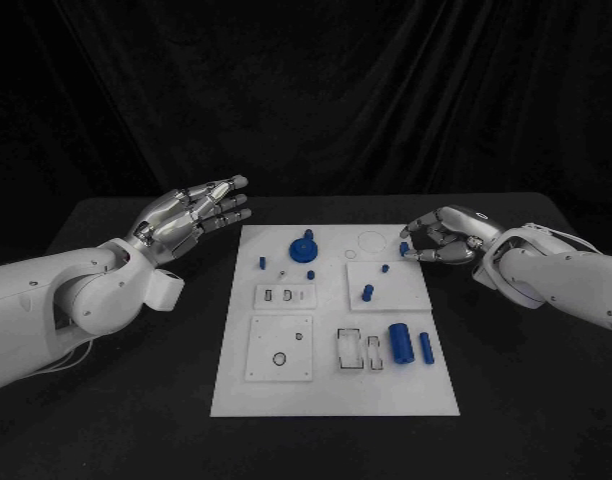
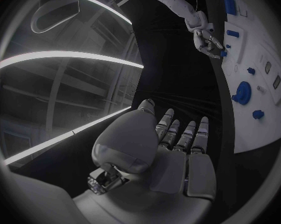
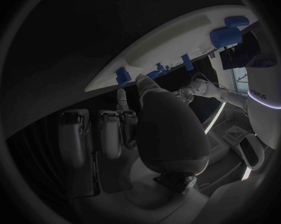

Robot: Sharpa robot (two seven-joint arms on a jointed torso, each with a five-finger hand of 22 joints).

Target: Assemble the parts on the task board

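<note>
My left hand [image 1: 191,218] hovers, fingers spread, empty. Right hand [image 1: 443,238] curls at the task board's [image 1: 335,390] far corner; grip unclear. Risk: nudging the loose blue parts [image 1: 410,341].

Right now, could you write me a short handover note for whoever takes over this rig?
Left hand: open, fingers spread, raised beside the task board's far left corner, holding nothing.
Right hand: fingers curled at the board's far right edge; whether it pinches a small part cannot be told.
Parts: a round blue part at the far middle, small blue pieces mid-board, two blue cylinders lying near the right edge.
Done: unclear. Left: most parts still lie loose, so assembly largely remains.
</note>
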